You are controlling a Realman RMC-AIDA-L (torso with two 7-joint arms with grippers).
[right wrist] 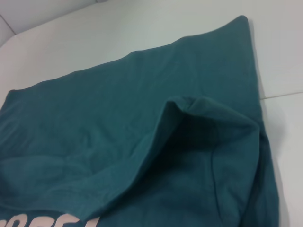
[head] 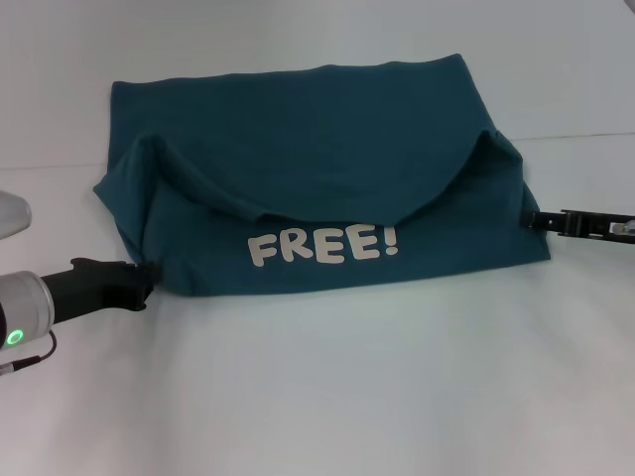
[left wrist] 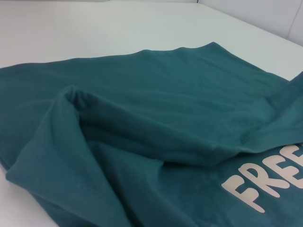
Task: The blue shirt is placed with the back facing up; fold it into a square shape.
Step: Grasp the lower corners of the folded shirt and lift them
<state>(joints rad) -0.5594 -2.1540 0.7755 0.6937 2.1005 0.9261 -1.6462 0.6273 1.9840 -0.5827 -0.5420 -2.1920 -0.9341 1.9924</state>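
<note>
The blue shirt (head: pixel 317 129) lies spread across the white table, far larger than either gripper. Its near part is folded over, so the white "FREE!" lettering (head: pixel 322 245) faces up. The folded flap sags in the middle and rises to a peak at each side. My left gripper (head: pixel 147 280) is low at the shirt's near left corner and touches its edge. My right gripper (head: pixel 531 220) meets the shirt's right edge. The left wrist view shows the shirt (left wrist: pixel 142 94) and the lettering (left wrist: pixel 265 182). The right wrist view shows the shirt (right wrist: pixel 118 109) with one raised fold.
The white table (head: pixel 347 397) extends in front of the shirt and on both sides of it. A faint seam (head: pixel 585 136) runs across the table's surface behind the right arm.
</note>
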